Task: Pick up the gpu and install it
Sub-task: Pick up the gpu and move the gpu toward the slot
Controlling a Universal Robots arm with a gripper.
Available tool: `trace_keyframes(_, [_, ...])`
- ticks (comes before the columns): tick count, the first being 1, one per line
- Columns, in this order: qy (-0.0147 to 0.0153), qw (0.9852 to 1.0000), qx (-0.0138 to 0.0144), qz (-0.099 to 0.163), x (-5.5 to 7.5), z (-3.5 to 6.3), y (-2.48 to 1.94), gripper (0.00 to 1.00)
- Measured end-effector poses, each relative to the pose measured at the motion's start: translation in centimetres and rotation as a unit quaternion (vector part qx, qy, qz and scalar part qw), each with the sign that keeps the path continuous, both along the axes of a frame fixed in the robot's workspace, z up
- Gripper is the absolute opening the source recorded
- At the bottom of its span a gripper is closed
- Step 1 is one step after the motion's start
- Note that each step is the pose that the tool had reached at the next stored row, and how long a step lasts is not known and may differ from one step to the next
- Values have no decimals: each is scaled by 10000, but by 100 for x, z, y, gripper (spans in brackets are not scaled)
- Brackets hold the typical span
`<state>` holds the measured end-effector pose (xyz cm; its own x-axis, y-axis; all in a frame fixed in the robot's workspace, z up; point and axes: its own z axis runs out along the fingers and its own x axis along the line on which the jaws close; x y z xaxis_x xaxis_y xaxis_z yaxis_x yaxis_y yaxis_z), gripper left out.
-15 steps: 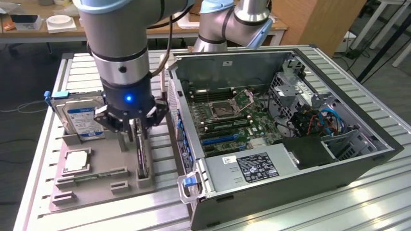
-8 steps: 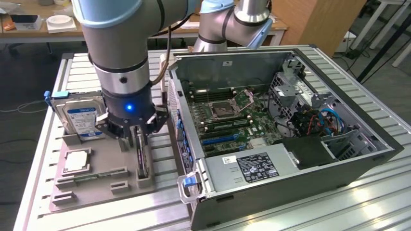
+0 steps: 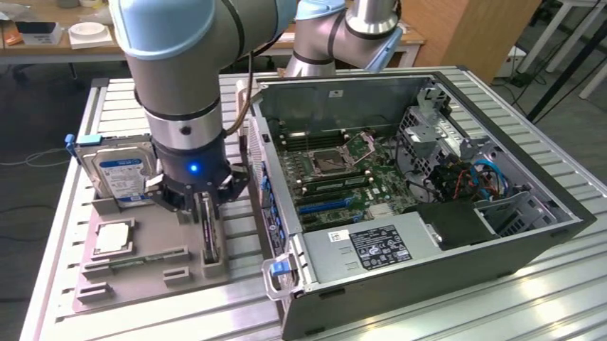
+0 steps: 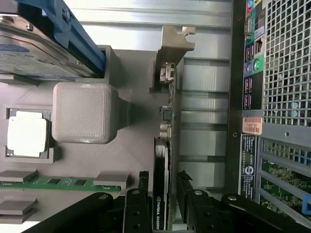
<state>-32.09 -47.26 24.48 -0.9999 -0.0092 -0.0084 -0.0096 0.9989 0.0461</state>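
The gripper [image 3: 206,206] [image 4: 163,187] is hanging straight down over a grey tray [image 3: 142,273] [image 4: 136,145] that is lying on the slatted metal table [image 3: 474,312], on the exterior view's left of an open computer case [image 3: 531,234] [image 4: 286,58]. The gpu [image 3: 210,238] [image 4: 161,160] is standing on edge in a slot along the side of the tray nearest the case, with its silver bracket [image 4: 175,43] at the end away from the gripper.

The black fingers [image 4: 143,182] are sitting one on each side of the card, and a thin gap is showing between each finger and the card, so the jaws are parted and are not pinching it. White lettering on the card's black edge is reading "NVIDIA", followed by letters that look like "QUADR".

On the same tray, a hard drive [image 3: 119,174] [image 4: 34,48] with a blue and white label is standing upright in a blue-handled carrier, a square processor chip [image 3: 112,236] [image 4: 27,136] is lying flat in its pocket, and a green memory stick [image 3: 119,261] [image 4: 63,182] is resting in clips.

Inside the case, a black and white label [image 3: 379,247] is showing on the power supply, its print too small to read. A pale orange sticker [image 4: 252,125] on the back panel is also carrying print too fine to make out.
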Motion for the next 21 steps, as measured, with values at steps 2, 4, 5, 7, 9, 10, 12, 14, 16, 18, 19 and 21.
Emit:
trace_keyframes(2, [0, 10000, 0, 0, 0, -36, 0, 37])
trace_keyframes(4, [0, 10000, 0, 1, -2, -72, 0, 37])
trace_keyframes(5, [0, 10000, 0, 0, -6, -113, 0, 37])
trace_keyframes(7, [0, 10000, 0, 0, -8, -150, 0, 37])
trace_keyframes(9, [0, 10000, -1, 0, -8, -171, 0, 37])
trace_keyframes(10, [0, 10000, -1, 0, -9, -171, 0, 37])
trace_keyframes(12, [1, 10000, -1, 0, -9, -174, 0, 37])
trace_keyframes(14, [0, 10000, 0, 0, -8, -204, 0, 37])
trace_keyframes(16, [0, 10000, 0, 0, -9, -229, 0, 37])
trace_keyframes(18, [1, 10000, -1, 0, -9, -228, 0, 37])
trace_keyframes(19, [1, 10000, -1, 0, -9, -229, 0, 37])
trace_keyframes(21, [1, 10000, -1, 0, -9, -229, 0, 36])
